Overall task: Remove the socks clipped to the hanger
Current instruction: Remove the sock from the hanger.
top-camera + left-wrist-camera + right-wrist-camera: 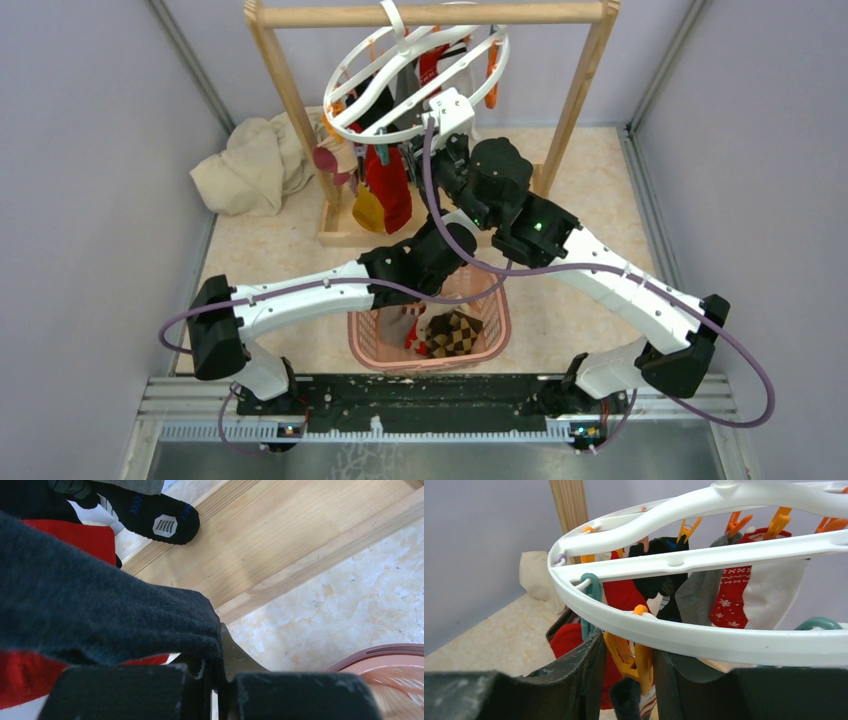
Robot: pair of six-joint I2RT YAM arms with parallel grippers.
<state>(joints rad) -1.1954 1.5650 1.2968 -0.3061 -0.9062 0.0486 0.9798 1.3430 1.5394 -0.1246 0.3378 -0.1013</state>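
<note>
Freeing one sock looks to be the step in hand. The hanger (704, 640) hangs from the wooden rail (430, 14) at the far side of the worktop (600, 200), with socks (729, 600) on its clips. The left tool (216, 655) is clamped on a dark grey sock (100, 615). The right tool (629, 680) brackets an orange clip (631, 652) under the ring; whether it presses cannot be told. The next move probably calls for squeezing that clip open and drawing the sock down toward the pink basket (505, 320) nearer in.
</note>
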